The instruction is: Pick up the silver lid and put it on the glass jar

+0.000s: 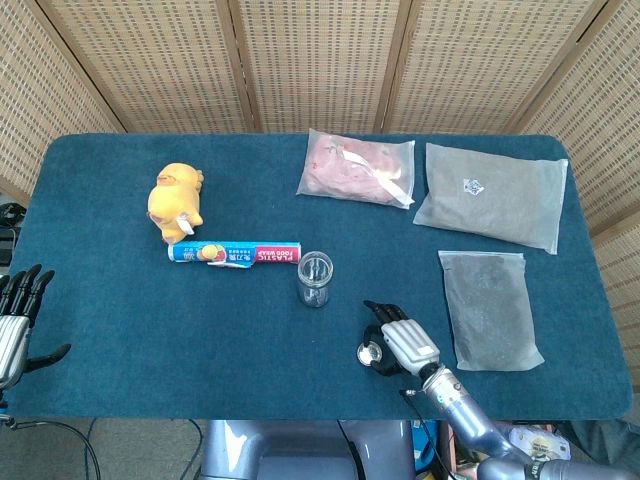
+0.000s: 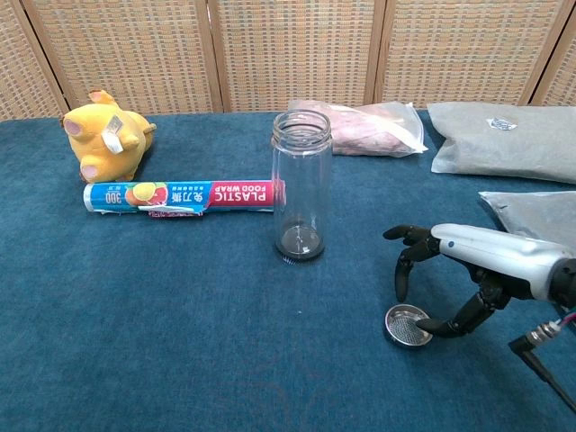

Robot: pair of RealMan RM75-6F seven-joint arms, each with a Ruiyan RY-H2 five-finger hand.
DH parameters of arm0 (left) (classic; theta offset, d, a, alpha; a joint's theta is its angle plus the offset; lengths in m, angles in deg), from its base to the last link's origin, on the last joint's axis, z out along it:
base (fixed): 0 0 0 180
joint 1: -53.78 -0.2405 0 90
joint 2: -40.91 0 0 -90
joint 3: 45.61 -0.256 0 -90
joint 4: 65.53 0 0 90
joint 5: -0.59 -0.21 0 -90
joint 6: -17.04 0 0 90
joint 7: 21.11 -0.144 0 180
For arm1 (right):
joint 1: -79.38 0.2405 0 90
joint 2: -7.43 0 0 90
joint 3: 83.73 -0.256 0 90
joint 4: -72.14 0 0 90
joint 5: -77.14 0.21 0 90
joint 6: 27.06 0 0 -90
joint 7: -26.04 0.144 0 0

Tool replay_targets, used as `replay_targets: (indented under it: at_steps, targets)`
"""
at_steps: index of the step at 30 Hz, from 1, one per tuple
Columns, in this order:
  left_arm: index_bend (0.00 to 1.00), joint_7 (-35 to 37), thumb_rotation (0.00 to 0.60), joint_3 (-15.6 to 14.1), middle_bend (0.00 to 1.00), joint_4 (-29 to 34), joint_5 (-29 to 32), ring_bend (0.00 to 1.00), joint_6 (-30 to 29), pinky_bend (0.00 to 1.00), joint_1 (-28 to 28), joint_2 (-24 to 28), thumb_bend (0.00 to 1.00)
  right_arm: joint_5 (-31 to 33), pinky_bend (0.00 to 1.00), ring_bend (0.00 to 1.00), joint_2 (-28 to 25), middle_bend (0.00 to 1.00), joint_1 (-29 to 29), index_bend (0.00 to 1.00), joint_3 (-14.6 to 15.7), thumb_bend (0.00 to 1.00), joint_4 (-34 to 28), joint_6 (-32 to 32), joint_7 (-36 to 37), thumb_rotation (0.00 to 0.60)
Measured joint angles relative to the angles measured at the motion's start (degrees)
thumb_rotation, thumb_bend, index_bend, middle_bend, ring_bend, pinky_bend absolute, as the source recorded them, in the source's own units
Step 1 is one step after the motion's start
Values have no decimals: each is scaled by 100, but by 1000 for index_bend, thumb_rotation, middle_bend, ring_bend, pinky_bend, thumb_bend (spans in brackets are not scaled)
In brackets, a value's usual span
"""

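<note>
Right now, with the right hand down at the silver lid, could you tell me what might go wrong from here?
The silver lid lies flat and shallow on the table; the right hand seems to touch only its rim, so the lid may slide or flip rather than lift. The glass jar stands tall, narrow and unsupported, so an off-centre placement could tip it, perhaps onto the plastic wrap roll beside it.

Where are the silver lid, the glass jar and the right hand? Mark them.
silver lid (image 2: 407, 325), chest view: centre of its upturned inside.
glass jar (image 2: 301, 184), chest view: mid-height of the clear wall.
right hand (image 2: 450, 270), chest view: the hand arched above the lid.
</note>
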Motion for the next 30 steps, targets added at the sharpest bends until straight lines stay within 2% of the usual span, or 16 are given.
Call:
replay_targets:
  at_steps: [19, 30]
  targets:
    - [0, 85, 600, 38, 0, -53, 57, 0, -1, 0, 12, 8, 60, 143, 0, 0, 250, 0, 154, 502, 129, 544, 339, 11, -49, 600]
    - [0, 91, 600, 47, 0, -71, 94, 0, 47, 0, 39, -1, 61, 115, 0, 0, 369, 0, 211, 602, 167, 593, 546, 18, 37, 600]
